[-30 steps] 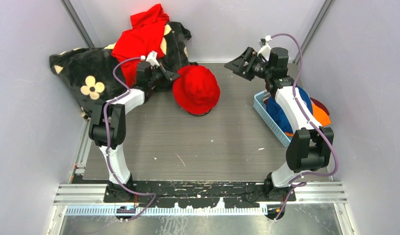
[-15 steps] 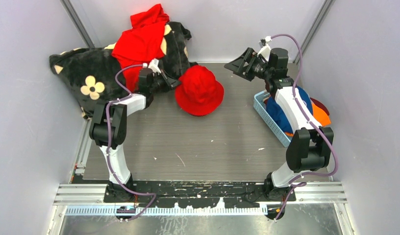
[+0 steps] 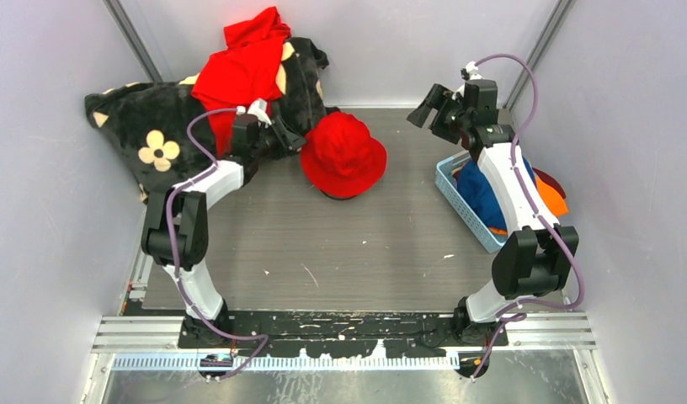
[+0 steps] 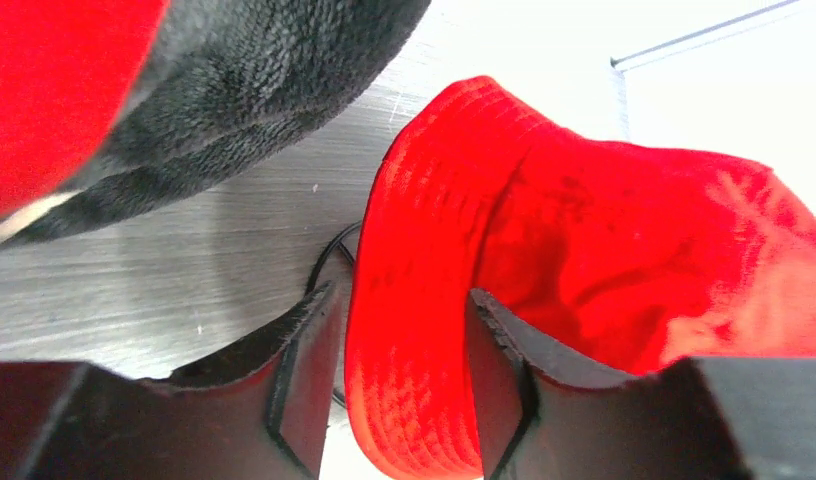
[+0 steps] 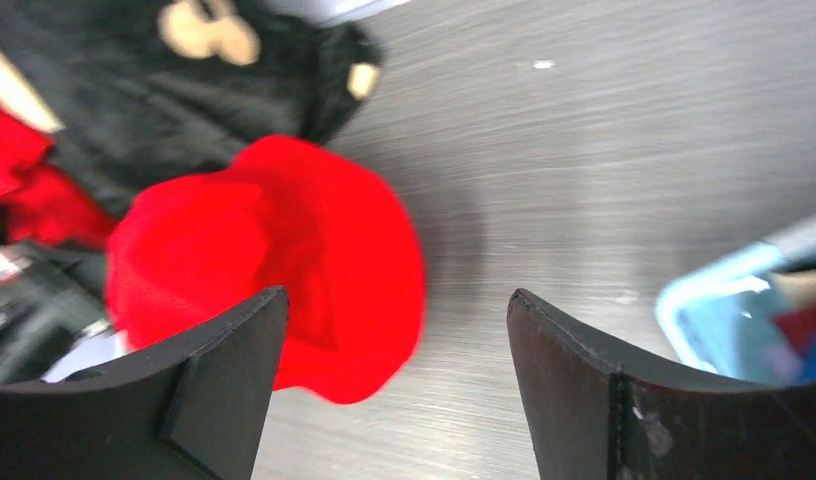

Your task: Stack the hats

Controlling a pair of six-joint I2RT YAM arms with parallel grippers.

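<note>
A red bucket hat (image 3: 344,154) sits crown up at the back middle of the table. My left gripper (image 3: 291,137) is at its left edge. In the left wrist view the hat's brim (image 4: 414,330) hangs between the parted fingers of that gripper (image 4: 402,292), which no longer pinch it. My right gripper (image 3: 426,111) hovers open and empty to the right of the hat; in its own view the gripper (image 5: 396,293) looks down at the hat (image 5: 274,260). A blue hat (image 3: 483,192), an orange hat (image 3: 554,202) and a maroon hat (image 3: 549,180) lie in the basket.
A light blue basket (image 3: 459,200) stands at the table's right edge, under my right arm. A black blanket with cream flowers (image 3: 151,126) and a bright red garment (image 3: 239,67) are heaped at the back left, just behind my left gripper. Something thin and dark (image 4: 334,250) shows under the hat.
My left gripper, shut on the red hat's brim before, has parted its fingers; the hat has shifted slightly right and settled. My right gripper has swung back to the right.
</note>
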